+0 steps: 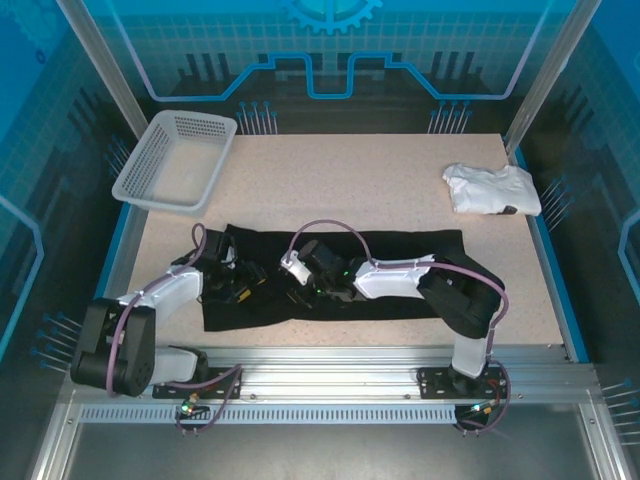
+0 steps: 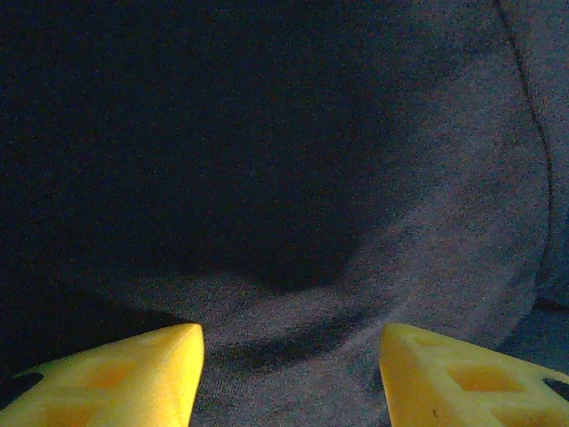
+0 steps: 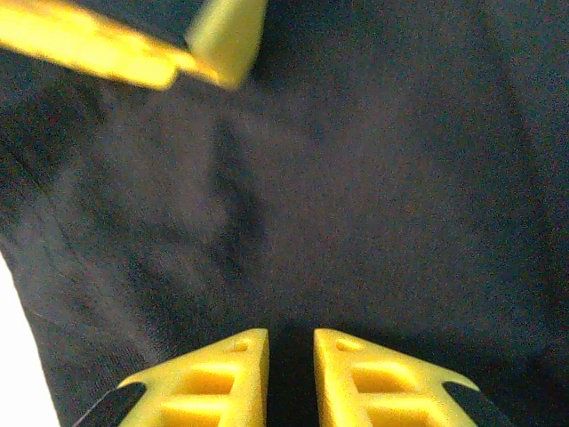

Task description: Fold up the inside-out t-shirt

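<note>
Over the t-shirt (image 1: 405, 247), left jaws apart, right jaws narrow.

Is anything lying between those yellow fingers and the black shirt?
Nothing visible does. The left fingers and right fingers hang right over bare cloth of the black t-shirt; the white garment and basket lie well away.

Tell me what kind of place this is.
Probably a robotics lab cell for cloth-folding trials: a left arm and right arm bolted to an aluminium rail, clear panels walling in the table, and a black t-shirt spread out near a plastic basket.
</note>
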